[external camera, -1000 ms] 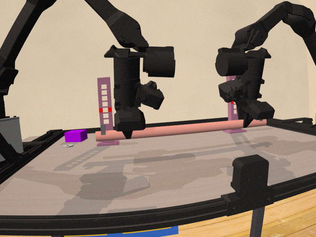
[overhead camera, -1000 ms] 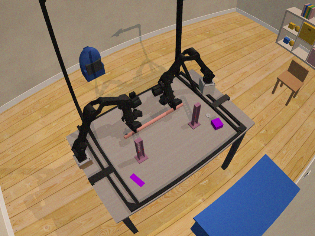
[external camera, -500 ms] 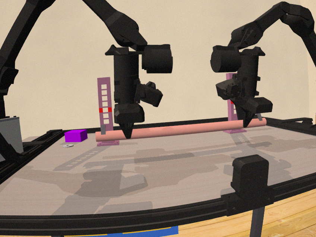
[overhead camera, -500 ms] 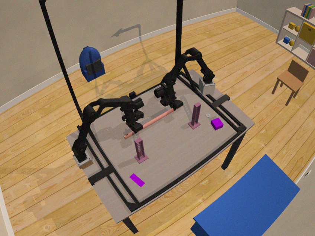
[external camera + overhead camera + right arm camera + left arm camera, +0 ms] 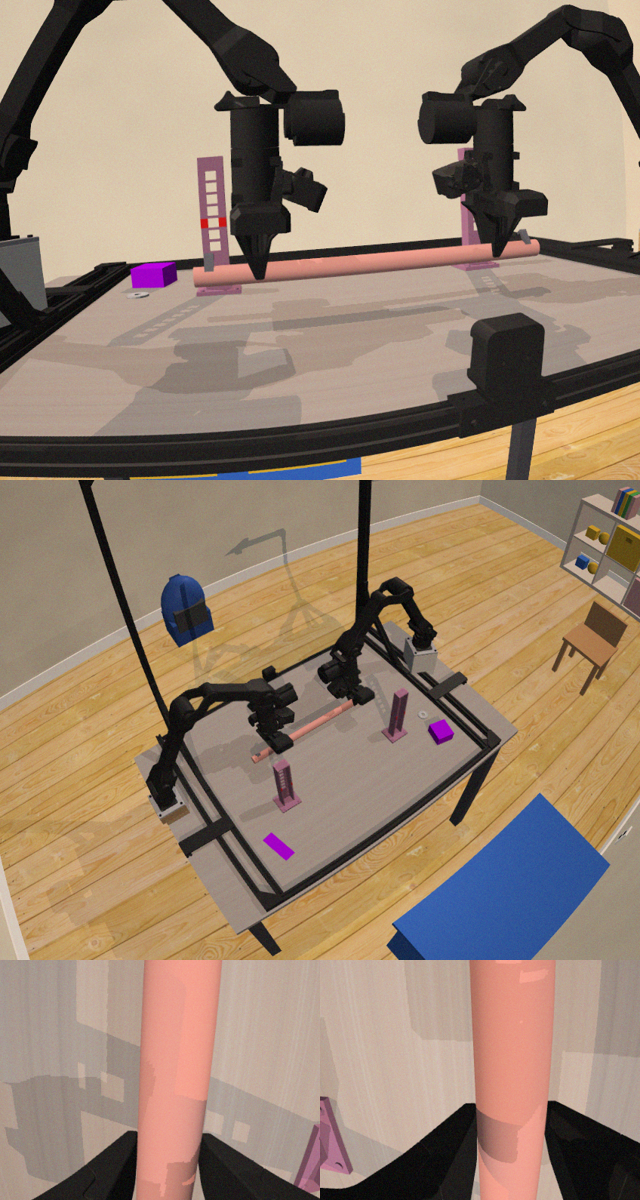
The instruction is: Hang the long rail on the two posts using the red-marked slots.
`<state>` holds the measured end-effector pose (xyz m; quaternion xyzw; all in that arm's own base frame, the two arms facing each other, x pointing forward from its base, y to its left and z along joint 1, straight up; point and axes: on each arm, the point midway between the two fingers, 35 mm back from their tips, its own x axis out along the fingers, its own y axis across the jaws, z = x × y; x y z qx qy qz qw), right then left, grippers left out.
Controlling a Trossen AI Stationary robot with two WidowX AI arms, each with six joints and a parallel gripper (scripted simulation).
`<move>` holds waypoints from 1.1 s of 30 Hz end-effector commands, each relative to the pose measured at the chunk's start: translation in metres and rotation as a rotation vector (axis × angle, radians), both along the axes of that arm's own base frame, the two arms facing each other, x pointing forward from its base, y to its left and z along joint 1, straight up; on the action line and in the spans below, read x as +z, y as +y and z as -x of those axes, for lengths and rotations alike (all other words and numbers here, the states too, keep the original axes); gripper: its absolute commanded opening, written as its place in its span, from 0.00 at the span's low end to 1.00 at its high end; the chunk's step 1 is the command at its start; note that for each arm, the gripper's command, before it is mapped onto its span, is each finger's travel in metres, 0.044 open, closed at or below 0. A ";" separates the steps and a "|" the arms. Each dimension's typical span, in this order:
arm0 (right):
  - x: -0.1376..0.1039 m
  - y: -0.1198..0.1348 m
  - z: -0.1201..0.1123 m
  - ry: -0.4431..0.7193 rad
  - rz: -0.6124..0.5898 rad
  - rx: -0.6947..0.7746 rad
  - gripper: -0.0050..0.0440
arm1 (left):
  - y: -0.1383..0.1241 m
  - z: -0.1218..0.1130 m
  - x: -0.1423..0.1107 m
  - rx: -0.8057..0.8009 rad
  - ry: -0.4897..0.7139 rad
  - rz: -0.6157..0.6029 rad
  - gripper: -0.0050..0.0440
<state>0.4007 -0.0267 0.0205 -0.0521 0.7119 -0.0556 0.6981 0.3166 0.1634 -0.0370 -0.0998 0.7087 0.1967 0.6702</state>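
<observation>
The long salmon rail (image 5: 320,722) (image 5: 361,263) (image 5: 512,1035) (image 5: 177,1016) is held low above the table. A grey hook (image 5: 208,262) stands up at one end and another hook (image 5: 524,236) at the other, clear of the slots. My left gripper (image 5: 355,701) (image 5: 259,278) (image 5: 509,1113) is shut on the rail near one end. My right gripper (image 5: 279,745) (image 5: 496,254) (image 5: 167,1142) is shut on it near the other. The left-arm-side post (image 5: 398,712) (image 5: 210,163) has red marks (image 5: 222,222); the other post (image 5: 281,764) (image 5: 466,235) is partly hidden in the exterior view.
A purple box (image 5: 441,730) (image 5: 152,275) and a small pale ring (image 5: 423,712) (image 5: 137,295) lie beside the left-arm-side post. A flat purple strip (image 5: 278,845) lies beyond the other post. Black frame rails (image 5: 361,844) edge the table.
</observation>
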 end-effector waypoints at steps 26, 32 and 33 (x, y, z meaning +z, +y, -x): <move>-0.004 -0.004 0.000 -0.009 -0.151 0.001 0.10 | 0.004 0.001 -0.005 0.000 -0.068 0.127 0.10; -0.010 -0.004 0.000 -0.010 -0.151 0.001 0.10 | 0.004 0.001 -0.010 -0.001 -0.070 0.127 0.10; -0.011 -0.004 0.000 -0.011 -0.151 0.001 0.10 | 0.004 0.001 -0.011 -0.001 -0.071 0.127 0.10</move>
